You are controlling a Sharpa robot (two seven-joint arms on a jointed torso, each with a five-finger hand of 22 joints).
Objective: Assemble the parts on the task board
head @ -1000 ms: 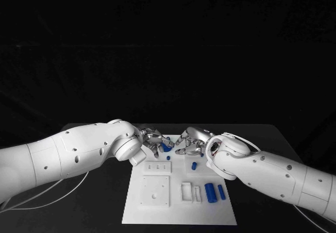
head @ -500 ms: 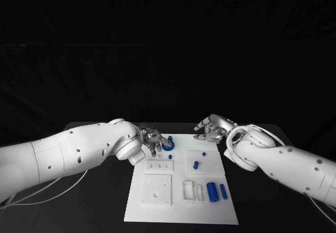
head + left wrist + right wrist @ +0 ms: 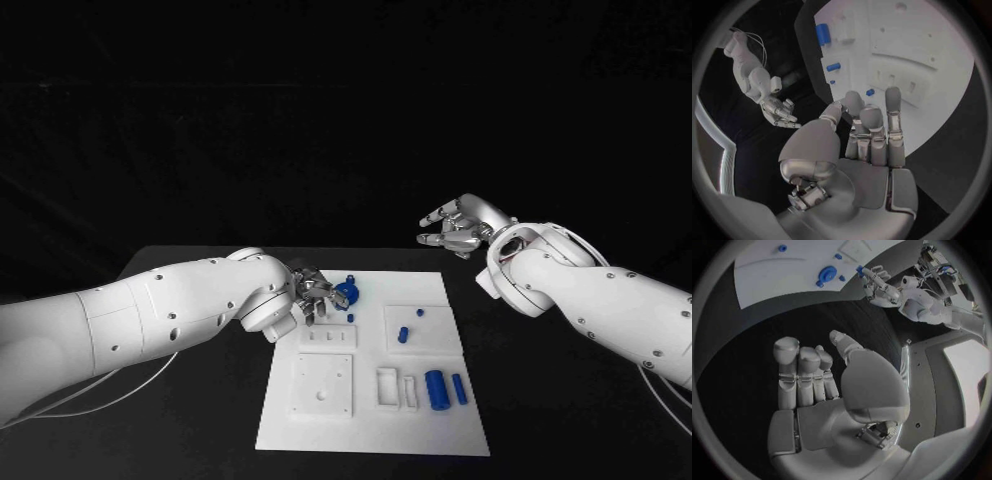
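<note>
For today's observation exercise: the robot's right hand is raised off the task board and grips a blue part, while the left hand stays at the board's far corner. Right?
Not quite. The right hand is raised off the task board, but it holds nothing; the right wrist view shows its fingers bare. The left hand is at the board's far corner, as said.

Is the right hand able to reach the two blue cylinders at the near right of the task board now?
Probably yes. The right hand is raised beyond the task board, holding nothing, and nothing lies over the two blue cylinders. The left hand works at the far left.
</note>
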